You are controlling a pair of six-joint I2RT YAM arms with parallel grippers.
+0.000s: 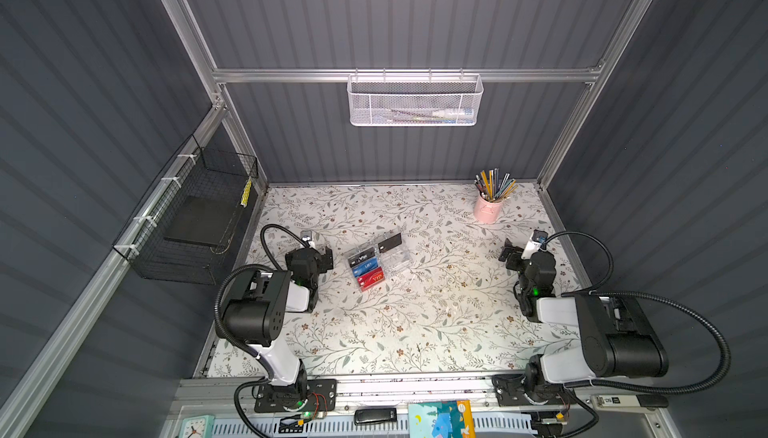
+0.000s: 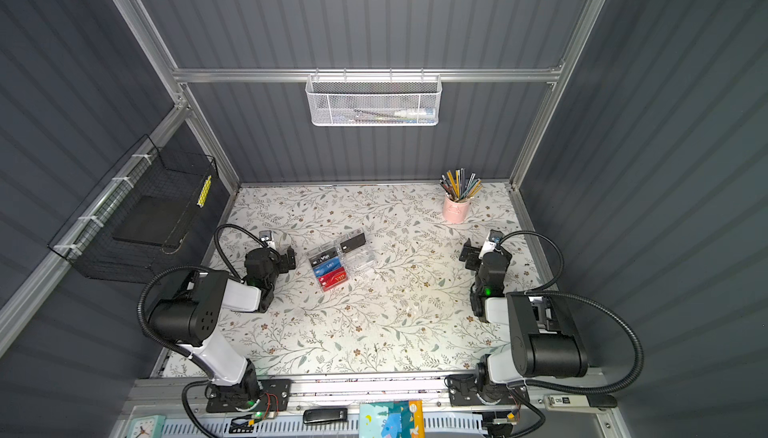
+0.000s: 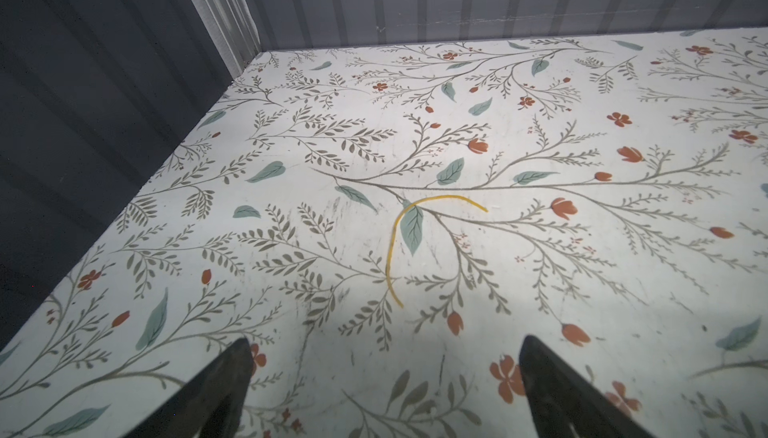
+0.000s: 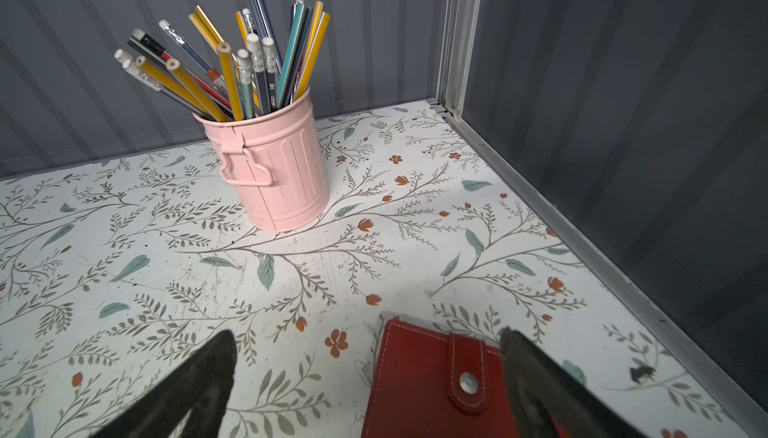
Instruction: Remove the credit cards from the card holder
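The card holder [image 4: 424,382] is a red stitched wallet lying flat and closed on the floral table, its strap tab fastened with a metal snap. It shows only in the right wrist view; in both top views the right arm covers it. My right gripper [image 4: 368,338] [image 1: 509,251] hovers open over it, one finger [image 4: 536,382] above the strap side and the other over bare table. The credit cards are visible in both top views. My left gripper [image 3: 385,340] [image 1: 326,255] stands open over bare table at the left, holding nothing.
A clear acrylic rack [image 1: 376,259] with black, blue and red VIP cards sits mid-table between the arms. A pink pencil cup [image 4: 278,174] [image 1: 488,207] stands at the back right. A yellow band [image 3: 399,240] lies ahead of the left gripper. The right wall rail [image 4: 582,240] runs close by.
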